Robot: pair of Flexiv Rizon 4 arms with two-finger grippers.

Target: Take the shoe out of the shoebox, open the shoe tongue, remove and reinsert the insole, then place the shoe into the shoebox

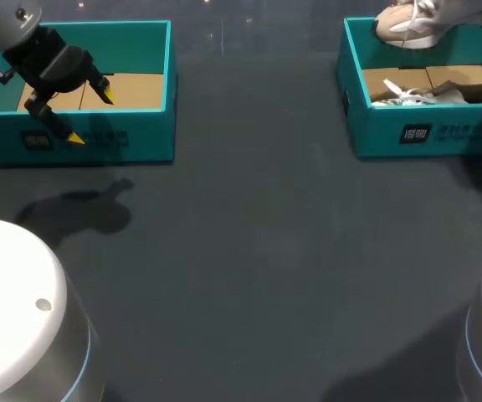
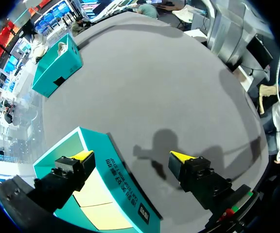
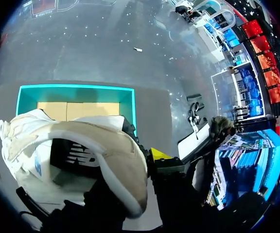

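A beige shoe (image 1: 408, 25) hangs over the back of the right teal shoebox (image 1: 429, 134). In the right wrist view this shoe (image 3: 106, 150) fills the space at my right gripper (image 3: 152, 158), which is shut on its collar; only one yellow tip shows, the other is hidden by the shoe. A teal shoebox (image 3: 77, 90) with a cardboard floor lies below. A second shoe with white laces (image 1: 412, 92) lies inside the right box. My left gripper (image 1: 91, 115) is open over the front wall of the left shoebox (image 1: 141, 138), straddling that wall (image 2: 123, 170).
The left shoebox holds only its cardboard floor (image 1: 136, 90). From the left wrist, the right shoebox (image 2: 57, 65) stands far across the dark grey table (image 1: 258, 251). My arms' white bases (image 1: 15, 310) sit at the near corners.
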